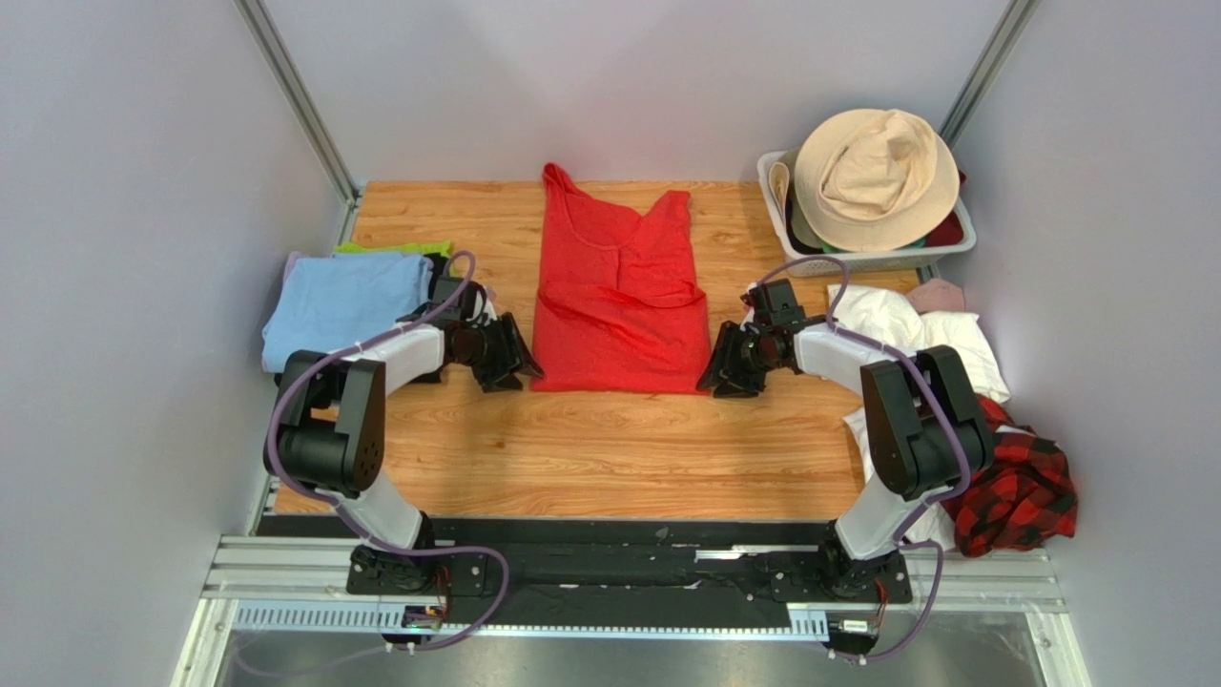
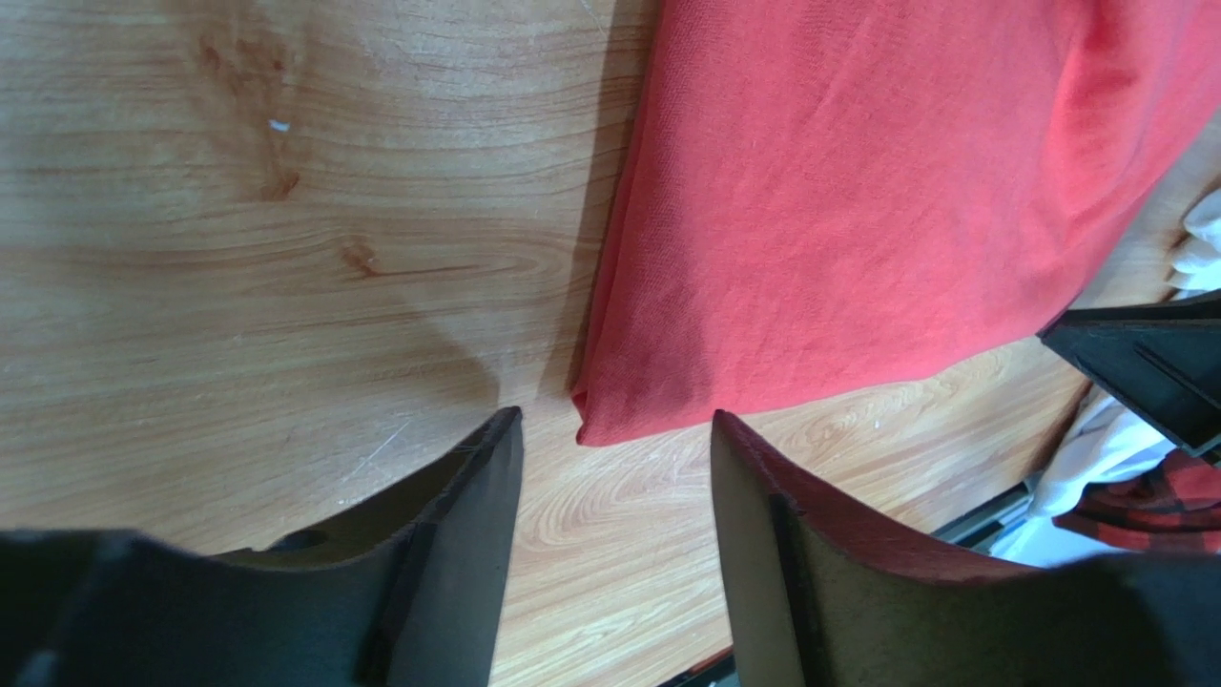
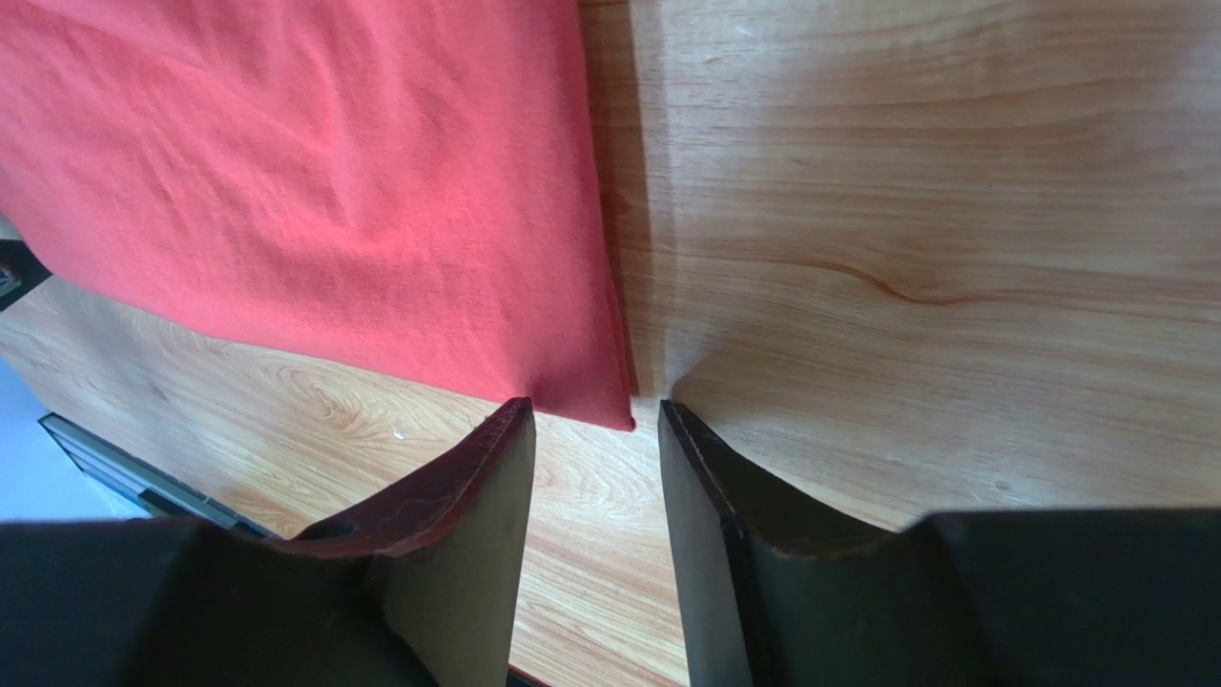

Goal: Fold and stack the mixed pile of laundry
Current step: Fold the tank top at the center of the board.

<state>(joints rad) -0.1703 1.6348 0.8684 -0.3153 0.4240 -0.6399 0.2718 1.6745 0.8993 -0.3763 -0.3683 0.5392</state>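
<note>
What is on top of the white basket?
A beige bucket hat lies over the white basket. A little red cloth peeks out beneath it; the rest inside is hidden.

Heads up, your wrist cams each catch both bottom corners of the red shirt [image 2: 860,215]; the rest runs off the frame edges. From up top, the left gripper [image 1: 523,369] and right gripper [image 1: 712,381] are just dark blobs at the hem, so you can't tell if the tips touch the cloth. The hat [image 1: 876,175] covers most of the basket [image 1: 860,262], so what's inside is hidden. Your right arm [image 1: 917,415] blocks part of the white cloths [image 1: 932,337] and the plaid shirt [image 1: 1025,494]. The green cloth [image 1: 394,248] is only a sliver behind the blue cloth [image 1: 337,304], and the pink piece [image 1: 939,294] is too small to make out.
</note>
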